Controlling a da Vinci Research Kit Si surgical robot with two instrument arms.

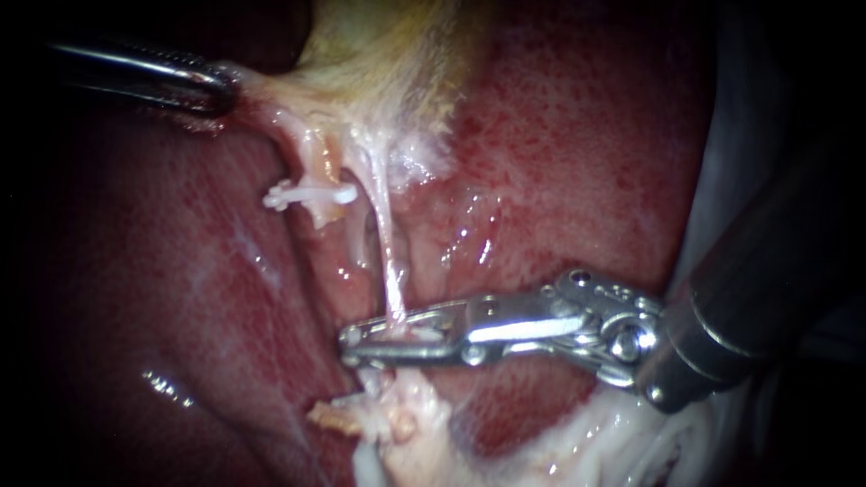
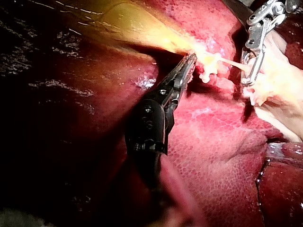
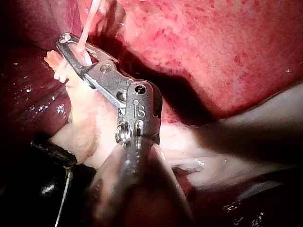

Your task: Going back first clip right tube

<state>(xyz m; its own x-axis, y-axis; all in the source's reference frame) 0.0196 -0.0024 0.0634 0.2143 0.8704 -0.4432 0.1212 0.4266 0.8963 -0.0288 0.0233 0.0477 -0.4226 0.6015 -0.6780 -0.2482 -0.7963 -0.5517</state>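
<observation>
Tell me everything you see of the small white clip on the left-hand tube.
The small white clip looks like plastic and lies crosswise, closed around the pale stubby tube that hangs from the yellowish gallbladder tissue. One end is knobbed, the other a rounded hook; both stick out past the tube. Dark red liver lies behind it. The right instrument is lower down, at the thin stretched tube, not touching the clip; the left instrument, jaws shut on the gallbladder tissue, is apart.
</observation>
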